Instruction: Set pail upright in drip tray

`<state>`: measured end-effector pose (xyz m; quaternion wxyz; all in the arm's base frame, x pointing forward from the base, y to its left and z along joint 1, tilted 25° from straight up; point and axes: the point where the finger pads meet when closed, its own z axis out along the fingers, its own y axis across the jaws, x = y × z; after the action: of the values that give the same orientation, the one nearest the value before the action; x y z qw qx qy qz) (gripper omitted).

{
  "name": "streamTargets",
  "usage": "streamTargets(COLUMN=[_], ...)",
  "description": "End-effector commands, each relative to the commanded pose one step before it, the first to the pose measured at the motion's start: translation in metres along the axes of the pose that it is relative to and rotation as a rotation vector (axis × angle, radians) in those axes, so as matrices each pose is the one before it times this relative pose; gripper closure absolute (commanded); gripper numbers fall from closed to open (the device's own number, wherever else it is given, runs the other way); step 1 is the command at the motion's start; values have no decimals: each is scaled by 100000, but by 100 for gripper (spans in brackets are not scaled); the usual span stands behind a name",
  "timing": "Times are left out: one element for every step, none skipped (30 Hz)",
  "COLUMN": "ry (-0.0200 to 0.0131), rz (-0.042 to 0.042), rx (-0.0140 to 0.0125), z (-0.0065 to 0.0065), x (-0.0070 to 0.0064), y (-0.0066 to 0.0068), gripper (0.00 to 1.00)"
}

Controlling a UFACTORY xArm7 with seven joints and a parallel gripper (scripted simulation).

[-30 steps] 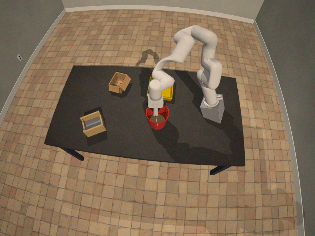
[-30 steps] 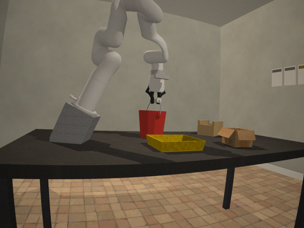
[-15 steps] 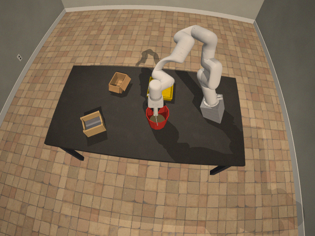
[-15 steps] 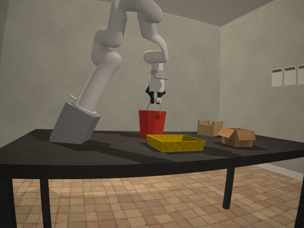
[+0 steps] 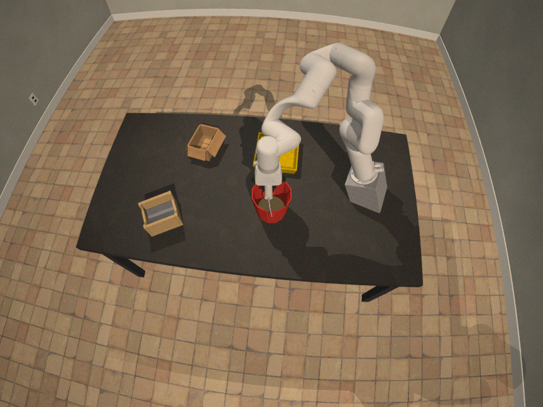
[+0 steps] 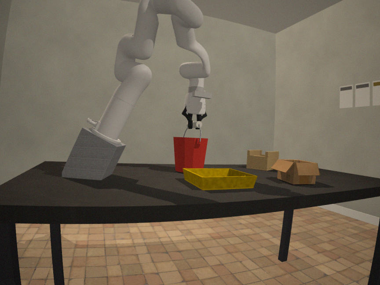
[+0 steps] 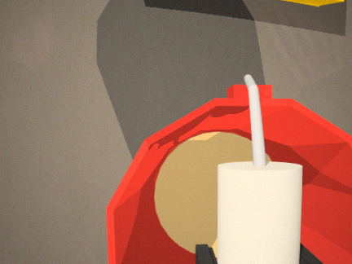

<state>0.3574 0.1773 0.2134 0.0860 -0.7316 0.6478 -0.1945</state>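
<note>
The red pail [image 5: 273, 211] [image 6: 188, 153] [image 7: 134, 212] stands upright on the black table [image 5: 175, 245] [image 6: 122, 196], just beside the yellow drip tray [image 5: 291, 164] [image 6: 214, 182] [image 7: 318, 2] and outside it. Its wire handle [image 6: 184, 131] [image 7: 256, 122] is raised, with a cream grip roll [image 7: 258, 204] at the top. My gripper [image 6: 194, 124] [image 7: 257, 254] points straight down over the pail's mouth and is shut on that grip roll. In the overhead view my wrist hides the fingers. The tray is empty.
An open cardboard box [image 5: 205, 142] [image 6: 296, 171] lies at the far left of the table, and a second box [image 5: 159, 213] [image 6: 261, 159] stands at the near left. The arm's grey base block [image 5: 366, 190] [image 6: 92, 153] stands at the table's right.
</note>
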Motion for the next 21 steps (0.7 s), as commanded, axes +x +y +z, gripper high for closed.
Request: streamTargets(ry=[-259,0,-1,0,1,0,-1,0,1,0,-1,0,0,1,0,-1,1,0,-1,1,0], rz=[2,0,0,0,0,0,0,0,0,0,-1,0,0,1,0,-1,0,0,-1,0,0], rx=[490,0,-1,0,1,0,-1,0,1,0,-1,0,0,1,0,-1,1,0,-1,1,0], z=[-502,-97,-103,-109,-115,-121,-127,-132,-138,-143,-148,0,0,-152,-157,-161,-165,-169,-172,-175,-178], x=[-88,0,0,0,0,0,0,0,0,0,0,0,0,0,0,0,0,0,0,0,0], y=[-165,0,1,0,-1,0,1,0,-1,0,1,0,0,-1,0,1,-1,0,1,-1,0], gripper=[100,100,100,100,100,100,100,100,100,100,100,100,100,100,100,100,100,100,100,100,100])
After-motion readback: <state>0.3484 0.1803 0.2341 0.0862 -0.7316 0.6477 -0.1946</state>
